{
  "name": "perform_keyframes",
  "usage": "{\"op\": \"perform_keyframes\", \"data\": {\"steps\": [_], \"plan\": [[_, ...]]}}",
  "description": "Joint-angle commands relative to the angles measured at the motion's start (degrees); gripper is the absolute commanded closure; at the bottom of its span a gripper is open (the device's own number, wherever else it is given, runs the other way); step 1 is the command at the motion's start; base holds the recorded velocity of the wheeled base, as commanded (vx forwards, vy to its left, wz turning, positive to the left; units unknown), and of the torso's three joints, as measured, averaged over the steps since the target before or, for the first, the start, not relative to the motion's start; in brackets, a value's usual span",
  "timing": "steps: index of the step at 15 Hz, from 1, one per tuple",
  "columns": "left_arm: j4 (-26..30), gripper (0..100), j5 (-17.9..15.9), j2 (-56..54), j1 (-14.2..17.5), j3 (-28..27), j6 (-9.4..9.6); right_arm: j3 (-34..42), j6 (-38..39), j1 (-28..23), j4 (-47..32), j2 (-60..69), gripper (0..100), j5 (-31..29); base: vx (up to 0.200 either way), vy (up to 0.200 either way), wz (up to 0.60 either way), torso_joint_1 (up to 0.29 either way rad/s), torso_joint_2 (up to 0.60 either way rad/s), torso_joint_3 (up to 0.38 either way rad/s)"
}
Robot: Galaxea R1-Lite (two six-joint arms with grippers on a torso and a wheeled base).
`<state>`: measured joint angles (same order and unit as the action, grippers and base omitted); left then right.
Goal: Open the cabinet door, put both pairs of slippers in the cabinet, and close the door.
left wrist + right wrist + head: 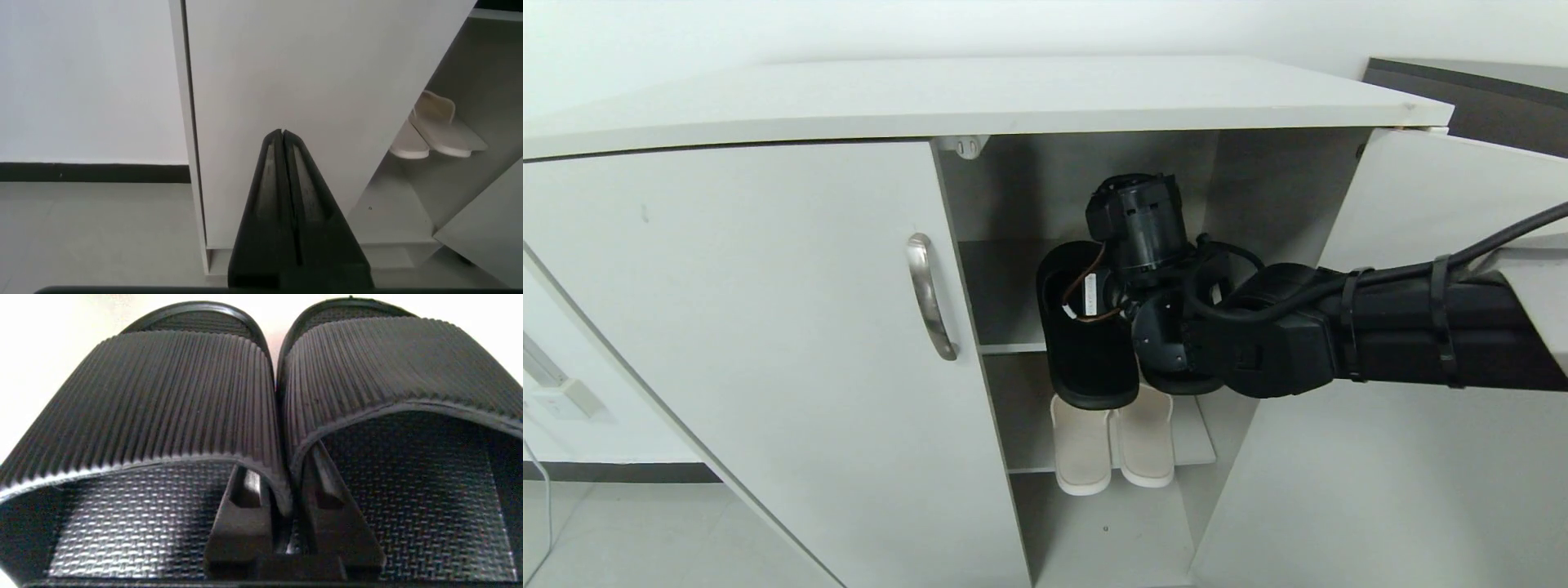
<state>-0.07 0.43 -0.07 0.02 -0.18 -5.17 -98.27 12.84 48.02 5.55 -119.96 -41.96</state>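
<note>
A pair of black ribbed slippers (1086, 359) (188, 400) hangs in the open right half of the white cabinet (980, 94), level with its upper shelf (1005, 327), heels sticking out past the shelf's front edge. My right gripper (282, 498) is shut on the two inner strap edges, pinching them together. In the head view my right wrist covers that gripper. A pair of cream slippers (1111, 445) (433, 131) lies side by side on the shelf below. My left gripper (283, 163) is shut with nothing in it, low in front of the closed left door (310, 82).
The right door (1421, 188) is swung open to the right of my right arm. The left door (727, 327) is closed and has a metal handle (929, 296). Beneath the cream slippers is the cabinet's bottom compartment (1103, 531). Grey floor (98, 237) spreads to the cabinet's left.
</note>
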Motion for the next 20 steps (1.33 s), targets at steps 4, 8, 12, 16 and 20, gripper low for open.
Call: {"op": "perform_keyframes", "data": {"steps": [4, 8, 12, 16, 20], "plan": [[-0.01, 100, 0.01, 0.07, 0.06, 0.01, -0.02, -8.52, 0.08, -1.79, -4.76, -3.88, 100, 0.21, 0.000, 0.000, 0.00, 0.000, 0.00, 0.000], [-0.01, 100, 0.10, 0.07, 0.06, 0.01, -0.02, -12.47, 0.08, -2.23, -6.87, -5.38, 100, 0.12, 0.000, 0.000, 0.00, 0.000, 0.00, 0.000], [-0.01, 100, 0.10, 0.07, 0.06, 0.01, -0.02, -12.74, 0.08, -2.58, -6.95, -5.82, 100, 0.21, 0.000, 0.000, 0.00, 0.000, 0.00, 0.000], [-0.01, 100, 0.10, 0.07, 0.06, 0.01, -0.02, -12.74, 0.17, -2.84, -6.95, -6.08, 0, 0.21, 0.000, 0.000, 0.00, 0.000, 0.00, 0.000], [-0.01, 100, 0.10, 0.07, 0.06, 0.01, -0.02, -11.95, 0.17, -2.58, -7.57, -5.55, 0, 0.12, 0.000, 0.000, 0.00, 0.000, 0.00, 0.000]]}}
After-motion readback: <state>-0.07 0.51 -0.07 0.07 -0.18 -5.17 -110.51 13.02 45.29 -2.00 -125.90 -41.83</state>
